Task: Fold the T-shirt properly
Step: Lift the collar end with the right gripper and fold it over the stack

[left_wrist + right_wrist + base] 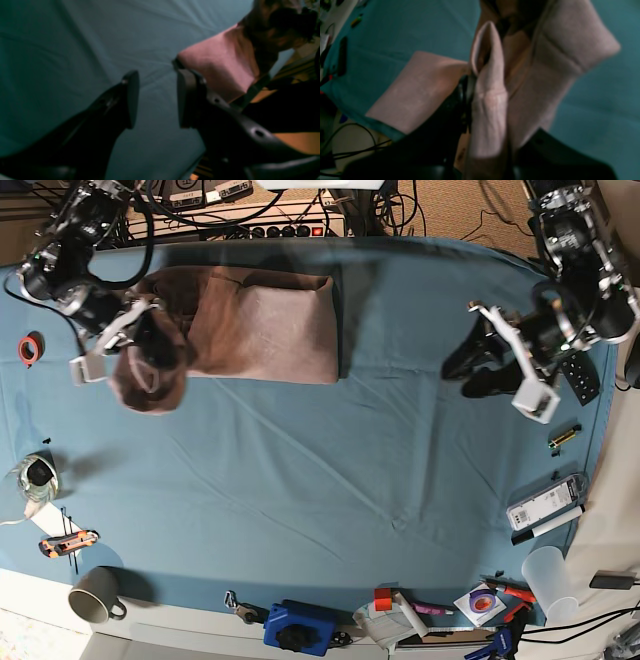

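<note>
Teal table cloth (330, 480), right pincer (490, 100) seemingly clamping T-shirt (265, 325), left pincer (155, 100) agape.

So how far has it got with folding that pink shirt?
Partly there, it seems. The T-shirt already lies as a narrowed rectangle on the teal cloth, so some folding looks done. The right gripper is shut on one end of it, lifted and bunched. The left gripper hangs open and empty, away from the shirt. That raised end has yet to be laid over and flattened.
</note>
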`<state>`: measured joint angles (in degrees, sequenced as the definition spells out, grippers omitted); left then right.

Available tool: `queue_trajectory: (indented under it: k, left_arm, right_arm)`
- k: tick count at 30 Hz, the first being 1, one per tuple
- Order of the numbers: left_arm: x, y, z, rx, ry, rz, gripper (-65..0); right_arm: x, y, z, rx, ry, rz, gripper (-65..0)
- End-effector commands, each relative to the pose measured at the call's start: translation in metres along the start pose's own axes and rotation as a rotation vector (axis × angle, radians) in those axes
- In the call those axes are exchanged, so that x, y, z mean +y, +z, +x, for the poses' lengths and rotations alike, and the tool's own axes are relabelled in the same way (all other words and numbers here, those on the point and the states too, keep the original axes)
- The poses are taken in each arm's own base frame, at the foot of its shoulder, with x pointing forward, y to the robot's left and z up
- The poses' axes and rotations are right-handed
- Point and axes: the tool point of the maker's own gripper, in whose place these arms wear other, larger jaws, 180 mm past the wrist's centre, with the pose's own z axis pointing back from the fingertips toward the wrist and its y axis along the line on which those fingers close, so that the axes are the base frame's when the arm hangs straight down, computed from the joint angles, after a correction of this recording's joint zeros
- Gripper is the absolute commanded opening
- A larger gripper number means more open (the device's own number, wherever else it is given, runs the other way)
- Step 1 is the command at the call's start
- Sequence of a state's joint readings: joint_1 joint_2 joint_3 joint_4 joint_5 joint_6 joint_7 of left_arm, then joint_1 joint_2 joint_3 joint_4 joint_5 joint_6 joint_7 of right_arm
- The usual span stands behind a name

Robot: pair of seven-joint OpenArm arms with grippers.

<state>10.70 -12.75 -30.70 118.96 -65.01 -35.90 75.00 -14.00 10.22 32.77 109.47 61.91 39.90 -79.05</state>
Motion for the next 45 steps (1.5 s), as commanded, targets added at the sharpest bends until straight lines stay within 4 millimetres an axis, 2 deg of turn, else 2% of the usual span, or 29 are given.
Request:
queue_trajectory:
  k: [1, 6, 8, 14, 20, 25, 29, 33, 37, 45]
  left_arm:
    - [0.001, 0.009, 0.012, -0.040, -0.025, 0.006, -41.7]
    - [0.019, 0.028, 0.014, -0.053, -0.014, 0.079, -41.7]
    - [0.023, 0.032, 0.014, -0.058, -0.007, 0.096, -41.7]
    - [0.016, 0.034, 0.006, -0.052, 0.017, 0.066, -41.7]
    - [0.015, 0.034, 0.004, -0.047, 0.021, 0.066, -41.7]
    - [0.015, 0.034, 0.003, -0.047, 0.021, 0.066, -41.7]
    - [0.015, 0.035, 0.003, -0.045, 0.023, 0.067, -41.6]
    - [0.016, 0.035, 0.002, -0.043, 0.022, 0.069, -41.7]
    - [0.016, 0.035, -0.001, -0.034, 0.026, 0.074, -41.6]
    - [0.015, 0.036, -0.004, -0.028, 0.033, 0.074, -41.6]
  right_arm:
    - [0.011, -0.003, 0.014, -0.041, 0.034, 0.040, -65.0]
    - [0.041, -0.038, 0.012, -0.008, 0.102, 0.111, -65.0]
    - [0.059, -0.051, 0.014, -0.011, 0.112, 0.162, -65.0]
    - [0.109, -0.092, 0.029, -0.027, 0.191, 0.245, -65.0]
    - [0.137, -0.115, 0.010, 0.079, 0.306, 0.259, -65.0]
    - [0.136, -0.119, -0.006, 0.166, 0.356, 0.232, -65.0]
    - [0.130, -0.116, -0.019, 0.217, 0.346, 0.218, -56.3]
    - [0.134, -0.111, -0.024, 0.235, 0.313, 0.258, -56.3]
    - [0.142, -0.104, -0.020, 0.229, 0.318, 0.291, -56.3]
    - [0.154, -0.088, 0.010, 0.132, 0.409, 0.268, -56.4]
